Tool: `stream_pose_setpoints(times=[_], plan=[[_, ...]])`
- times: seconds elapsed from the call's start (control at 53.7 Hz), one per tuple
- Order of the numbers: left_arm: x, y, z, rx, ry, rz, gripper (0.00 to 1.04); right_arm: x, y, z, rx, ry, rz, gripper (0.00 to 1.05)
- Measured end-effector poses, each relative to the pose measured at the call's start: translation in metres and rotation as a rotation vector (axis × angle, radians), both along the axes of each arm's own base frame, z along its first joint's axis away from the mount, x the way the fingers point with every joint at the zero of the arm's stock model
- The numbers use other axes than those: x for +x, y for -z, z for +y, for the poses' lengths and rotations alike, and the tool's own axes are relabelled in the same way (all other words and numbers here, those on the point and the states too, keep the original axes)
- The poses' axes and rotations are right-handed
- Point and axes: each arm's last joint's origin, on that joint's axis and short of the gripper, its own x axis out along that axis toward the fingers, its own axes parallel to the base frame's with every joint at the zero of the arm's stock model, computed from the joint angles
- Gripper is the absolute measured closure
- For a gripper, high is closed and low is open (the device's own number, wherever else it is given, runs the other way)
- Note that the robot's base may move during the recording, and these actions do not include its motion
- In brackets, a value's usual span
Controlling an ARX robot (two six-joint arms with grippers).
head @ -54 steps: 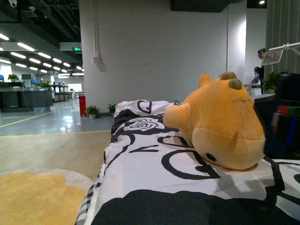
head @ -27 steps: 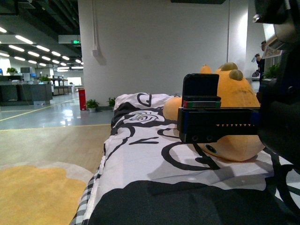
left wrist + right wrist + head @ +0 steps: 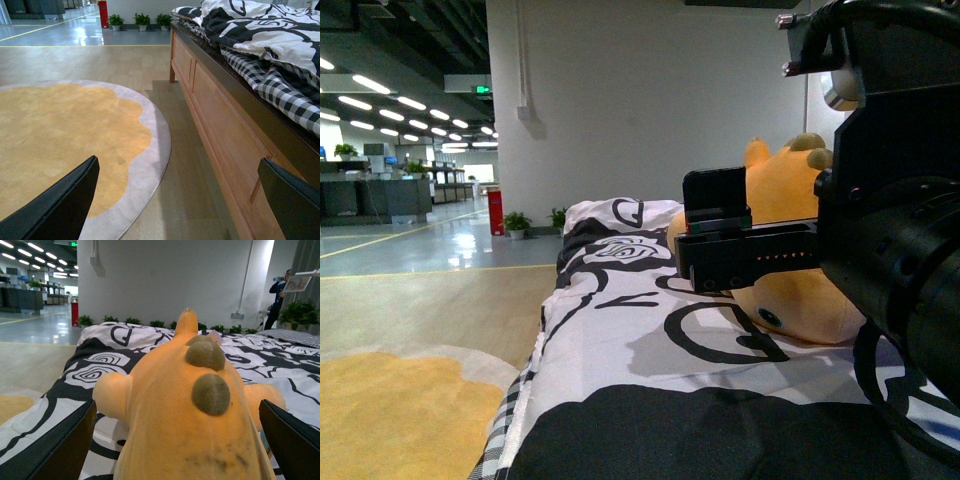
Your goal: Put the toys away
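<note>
Plush animal (image 3: pixel 185 405), orange-yellow, lies on the black-and-white quilt (image 3: pixel 620 330), its back toward the right wrist camera. Right gripper (image 3: pixel 177 437) hangs close behind it, fingers spread wide and holding nothing. Left gripper (image 3: pixel 177 200), equally wide and empty, sits low beside the wooden bed frame (image 3: pixel 220 130), near the yellow rug (image 3: pixel 60 130).

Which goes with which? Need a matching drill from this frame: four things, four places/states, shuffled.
Things:
1. orange plush animal
2. round yellow rug
3. left gripper
4. right gripper

Places/states:
A. open, beside the wooden bed frame, off the bed
B. lying on the black-and-white quilt
C. open, pointed at the plush
D. flat on the floor

Pairs: 1-B, 2-D, 3-A, 4-C
</note>
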Motion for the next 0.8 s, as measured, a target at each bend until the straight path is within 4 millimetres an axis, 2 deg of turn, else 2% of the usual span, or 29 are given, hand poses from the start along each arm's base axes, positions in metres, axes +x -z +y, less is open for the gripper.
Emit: stream_pose_setpoints(times=[0.13, 0.372, 0.614, 0.801], plan=[[0.0, 0.0, 0.0, 0.0, 0.0, 0.0, 0.06, 0.007, 0.002, 0.003, -0.027, 0.013, -0.006, 0.07], [0.0, 0.0, 0.0, 0.0, 0.0, 0.0, 0.06, 0.039, 0.004, 0.012, -0.093, 0.118, -0.023, 0.07], [0.0, 0.0, 0.0, 0.0, 0.0, 0.0, 0.06, 0.043, 0.001, 0.015, -0.133, 0.132, -0.027, 0.07], [0.0, 0.0, 0.0, 0.0, 0.0, 0.0, 0.06, 0.043, 0.0, 0.015, -0.171, 0.127, -0.038, 0.34]])
